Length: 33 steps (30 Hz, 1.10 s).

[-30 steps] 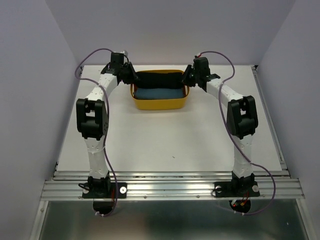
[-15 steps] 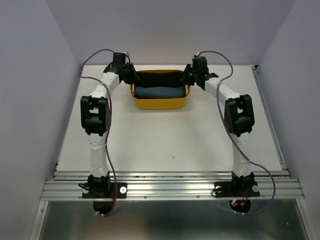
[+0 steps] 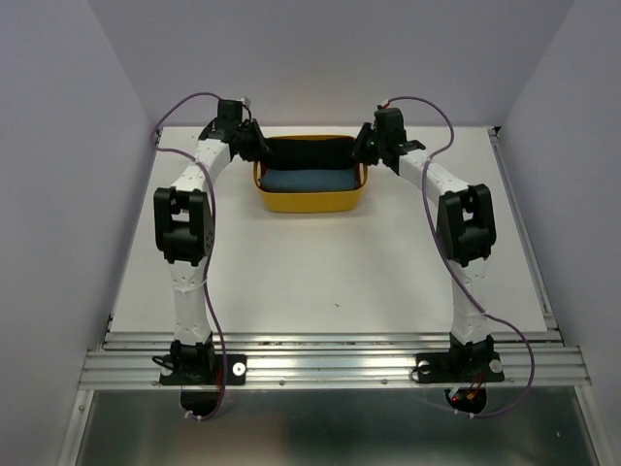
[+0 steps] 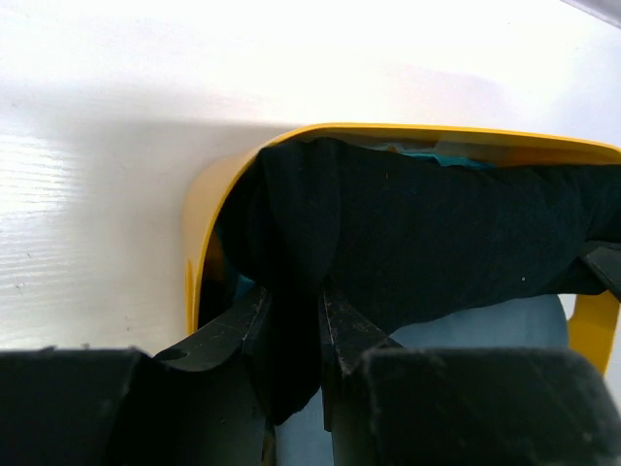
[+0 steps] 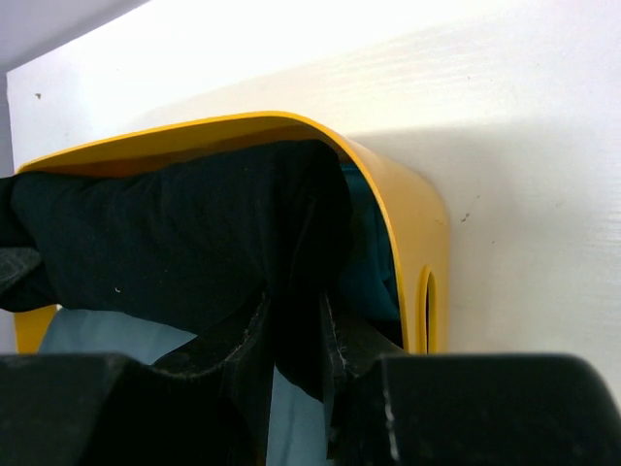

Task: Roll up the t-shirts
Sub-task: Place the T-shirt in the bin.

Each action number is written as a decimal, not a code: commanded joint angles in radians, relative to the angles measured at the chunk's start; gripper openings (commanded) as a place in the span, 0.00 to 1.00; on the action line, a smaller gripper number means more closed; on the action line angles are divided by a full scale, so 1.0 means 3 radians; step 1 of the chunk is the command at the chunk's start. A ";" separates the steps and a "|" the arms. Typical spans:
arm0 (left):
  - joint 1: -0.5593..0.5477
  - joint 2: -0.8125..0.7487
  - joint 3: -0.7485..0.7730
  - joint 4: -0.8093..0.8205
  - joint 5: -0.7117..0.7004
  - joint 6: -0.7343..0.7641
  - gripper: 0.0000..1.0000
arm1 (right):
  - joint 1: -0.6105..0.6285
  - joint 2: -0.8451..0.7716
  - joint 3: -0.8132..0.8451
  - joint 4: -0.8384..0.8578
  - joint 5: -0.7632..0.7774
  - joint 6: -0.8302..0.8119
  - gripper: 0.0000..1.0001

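The black t-shirt (image 3: 309,152) stretches as a long bundle across the back of the yellow tub (image 3: 309,205). The teal-blue t-shirt (image 3: 309,181) lies in front of it inside the tub. My left gripper (image 3: 259,151) is shut on the bundle's left end, with black cloth (image 4: 437,243) pinched between its fingers (image 4: 250,325). My right gripper (image 3: 362,151) is shut on the right end, with black cloth (image 5: 175,233) between its fingers (image 5: 344,335). Teal cloth (image 5: 374,262) shows between the black bundle and the tub wall (image 5: 417,223).
The tub stands at the far middle of the white table (image 3: 320,272), close to the back wall. A slot handle (image 5: 430,311) opens in the tub's right end. Both arms reach forward along the table's sides, elbows raised.
Both arms' elbows have shifted slightly inward. The grippers stay shut on the ends of the black t-shirt at the tub.
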 commanded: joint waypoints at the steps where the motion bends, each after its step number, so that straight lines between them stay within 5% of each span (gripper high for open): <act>1: 0.0016 -0.0498 0.0143 0.0136 0.0047 0.0029 0.00 | -0.0046 -0.0367 0.0152 0.0085 0.0070 -0.0092 0.01; 33: 0.0001 0.0003 0.0081 0.0080 -0.0076 0.0121 0.00 | -0.0046 0.0108 0.0259 0.0039 -0.0043 -0.0056 0.05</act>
